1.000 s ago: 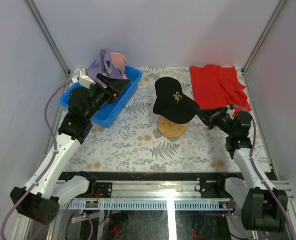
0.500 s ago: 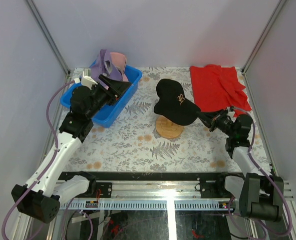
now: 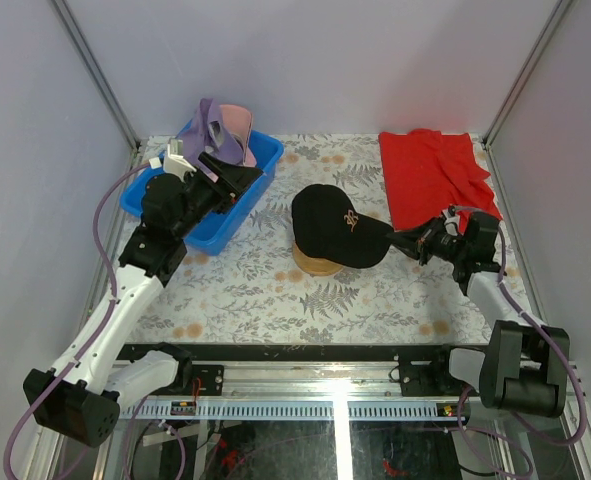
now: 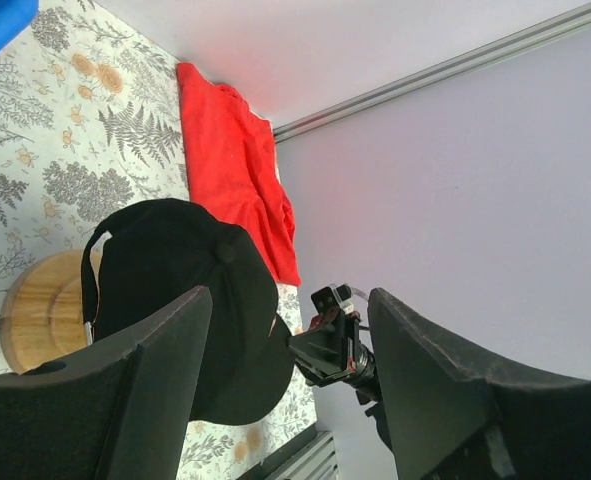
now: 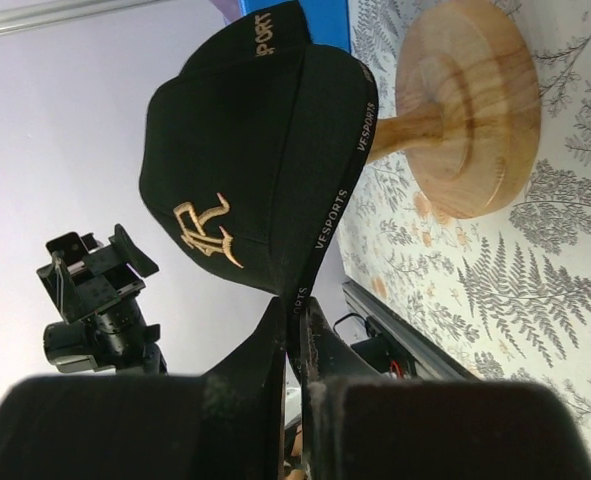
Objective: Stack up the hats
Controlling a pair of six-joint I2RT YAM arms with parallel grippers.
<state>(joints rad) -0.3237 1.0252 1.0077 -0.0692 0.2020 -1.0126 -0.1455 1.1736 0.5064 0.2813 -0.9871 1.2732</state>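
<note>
Black cap [image 3: 333,222] lies tilted over wooden stand [image 3: 313,263] mid-counter, brim clamped in right gripper [image 3: 400,243]; left gripper [image 3: 243,174] spread wide above blue bin [image 3: 243,210] holding purple cap [image 3: 211,125] and pink cap [image 3: 237,122].

In the top view, the wooden stand [image 3: 315,267] is largely covered by the black cap [image 3: 332,224], and only its near rim is seen. The pink cap [image 3: 237,122] and the purple cap [image 3: 210,120] are partly hidden by the blue bin [image 3: 237,212] and the left arm [image 3: 125,300].

In the left wrist view, the bin is cut to a corner at the edge, and the stand is partly masked by a finger of the left gripper [image 4: 290,300].

In the right wrist view, the brim's tip is lost between the pressed-together fingers of the right gripper [image 5: 295,325]. Whether a second cap lies beneath cannot be told.
</note>
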